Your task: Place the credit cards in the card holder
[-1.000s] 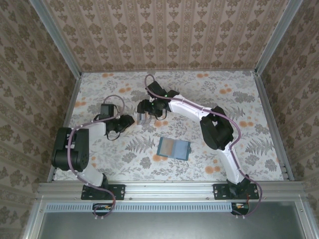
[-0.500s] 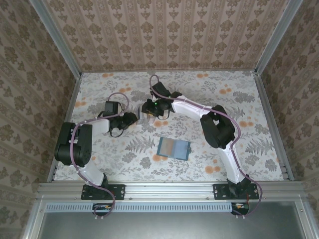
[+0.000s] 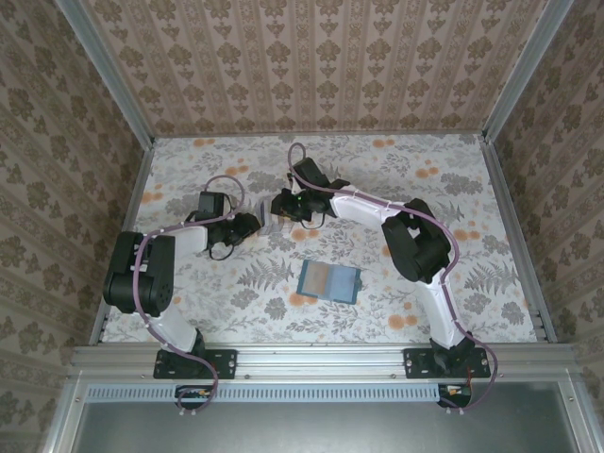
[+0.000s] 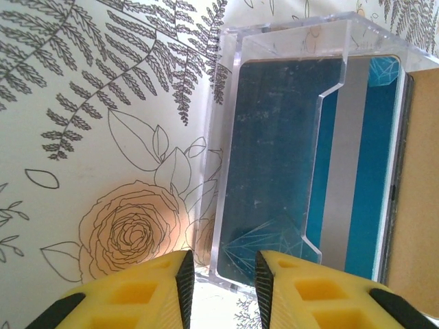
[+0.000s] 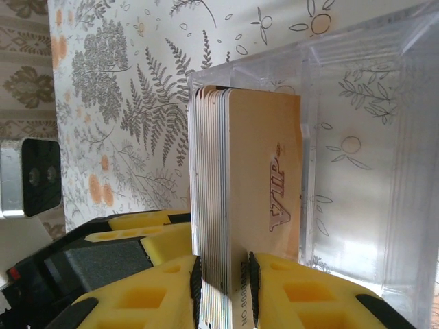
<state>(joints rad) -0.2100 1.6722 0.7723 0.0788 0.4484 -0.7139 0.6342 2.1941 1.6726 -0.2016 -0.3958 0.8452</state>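
Note:
The clear card holder stands on the flowered table between my two grippers. In the right wrist view, my right gripper is closing on a stack of credit cards standing on edge, an orange card marked VIP on its right face. The stack's far end lies within the holder's clear walls. In the left wrist view, a blue card with a grey stripe shows through the holder's wall. My left gripper is part shut, the holder's near corner between its tips.
A dark teal wallet lies flat nearer the arm bases, to the right of centre. Papered walls and metal rails enclose the table. The left gripper's yellow fingers sit close beside the card stack in the right wrist view.
My right gripper is closing on the card stack and has shifted slightly to the right. My left gripper has moved right and back, up to the holder.

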